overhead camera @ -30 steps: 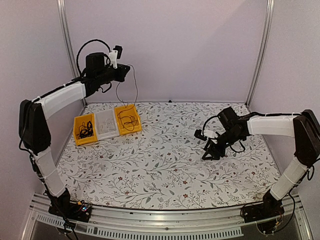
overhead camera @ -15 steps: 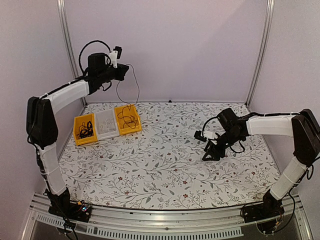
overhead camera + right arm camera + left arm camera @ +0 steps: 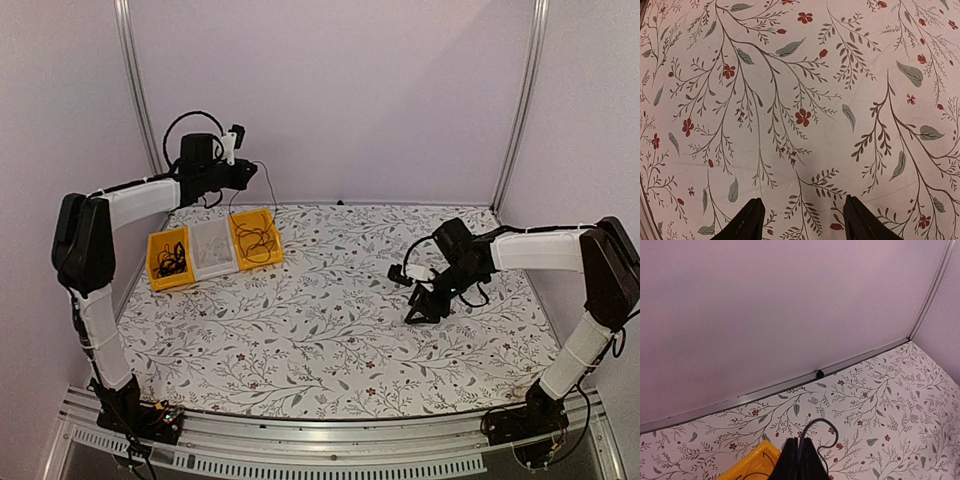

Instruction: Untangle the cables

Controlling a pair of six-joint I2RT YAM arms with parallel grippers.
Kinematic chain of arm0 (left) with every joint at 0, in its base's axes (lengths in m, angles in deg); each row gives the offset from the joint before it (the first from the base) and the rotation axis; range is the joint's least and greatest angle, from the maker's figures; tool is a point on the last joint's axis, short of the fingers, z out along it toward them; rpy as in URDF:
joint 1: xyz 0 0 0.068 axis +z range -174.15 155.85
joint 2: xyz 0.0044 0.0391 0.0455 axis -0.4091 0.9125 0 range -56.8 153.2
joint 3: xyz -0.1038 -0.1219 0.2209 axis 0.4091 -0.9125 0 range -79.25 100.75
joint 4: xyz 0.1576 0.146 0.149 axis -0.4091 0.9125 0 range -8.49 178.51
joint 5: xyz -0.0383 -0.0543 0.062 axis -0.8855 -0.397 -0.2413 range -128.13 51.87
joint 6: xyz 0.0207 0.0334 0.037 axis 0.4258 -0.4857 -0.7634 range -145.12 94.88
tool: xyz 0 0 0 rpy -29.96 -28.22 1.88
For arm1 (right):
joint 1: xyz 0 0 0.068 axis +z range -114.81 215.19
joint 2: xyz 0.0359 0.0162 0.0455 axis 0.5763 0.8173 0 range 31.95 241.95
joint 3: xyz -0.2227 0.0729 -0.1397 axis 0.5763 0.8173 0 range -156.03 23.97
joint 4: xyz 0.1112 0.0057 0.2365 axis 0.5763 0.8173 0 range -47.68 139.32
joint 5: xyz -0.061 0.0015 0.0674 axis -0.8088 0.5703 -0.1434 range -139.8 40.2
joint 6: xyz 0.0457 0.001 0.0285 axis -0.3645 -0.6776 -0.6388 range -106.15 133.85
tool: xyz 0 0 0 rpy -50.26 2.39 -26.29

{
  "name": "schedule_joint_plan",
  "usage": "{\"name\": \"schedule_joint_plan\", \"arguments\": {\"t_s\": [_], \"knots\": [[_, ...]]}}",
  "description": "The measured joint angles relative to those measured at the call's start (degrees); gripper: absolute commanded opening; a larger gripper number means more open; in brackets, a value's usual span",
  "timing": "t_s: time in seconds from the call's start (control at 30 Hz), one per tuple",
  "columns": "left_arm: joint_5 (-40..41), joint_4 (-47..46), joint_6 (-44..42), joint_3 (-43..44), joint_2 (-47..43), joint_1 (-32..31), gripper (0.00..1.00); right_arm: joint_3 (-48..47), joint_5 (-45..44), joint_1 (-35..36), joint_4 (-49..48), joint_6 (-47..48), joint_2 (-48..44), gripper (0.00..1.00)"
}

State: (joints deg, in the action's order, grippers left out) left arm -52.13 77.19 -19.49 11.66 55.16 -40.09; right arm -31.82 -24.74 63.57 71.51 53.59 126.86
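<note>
My left gripper (image 3: 252,171) is raised at the back left, above the yellow bins, shut on a thin black cable (image 3: 271,185) that hangs in a loop down into the right yellow bin (image 3: 255,238). In the left wrist view the jaws (image 3: 800,450) pinch the cable (image 3: 826,426), which curls out to the right. More thin black cables lie in the right bin and in the left yellow bin (image 3: 169,259). My right gripper (image 3: 420,305) hovers low over the cloth at the right, open, with nothing between its fingers (image 3: 754,220).
A clear middle bin (image 3: 211,249) sits between the two yellow ones at the back left. The table carries a floral cloth (image 3: 330,320). Metal frame posts (image 3: 135,90) stand at the back corners, with walls close behind.
The left arm has come down, lowering the hanging cable toward the right yellow bin. The right arm has barely moved.
</note>
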Motion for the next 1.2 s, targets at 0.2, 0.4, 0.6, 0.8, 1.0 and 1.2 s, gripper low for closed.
{"name": "schedule_joint_plan", "arguments": {"t_s": [0.2, 0.4, 0.6, 0.8, 1.0, 1.2], "knots": [[1.75, 1.22, 0.00, -1.09, 0.39, 0.13, 0.00, 0.00, -0.39, 0.13, 0.09, 0.15, 0.09, 0.58], [5.84, 6.38, -0.02, 4.68, 6.21, 0.22, 0.00, 0.00, -0.83, 0.13, 0.20, 0.17, 0.11, 0.58], [11.19, 11.54, 0.00, 5.07, 9.92, 0.31, 0.00, 0.00, -1.07, 0.13, 0.35, 0.20, 0.98, 0.58], [15.52, 13.11, 0.17, 4.00, 9.70, 1.31, 0.00, 0.00, -1.25, 0.17, 0.48, 0.24, 1.97, 0.58], [17.29, 14.10, 1.33, -0.31, 6.14, 3.96, 0.00, -0.02, -1.42, 0.44, 0.83, 0.39, 2.01, 0.58], [17.64, 14.64, 1.60, -2.67, 2.10, 6.25, 0.00, -0.02, -2.25, 1.49, 1.25, 0.61, 2.67, 0.58]]}}
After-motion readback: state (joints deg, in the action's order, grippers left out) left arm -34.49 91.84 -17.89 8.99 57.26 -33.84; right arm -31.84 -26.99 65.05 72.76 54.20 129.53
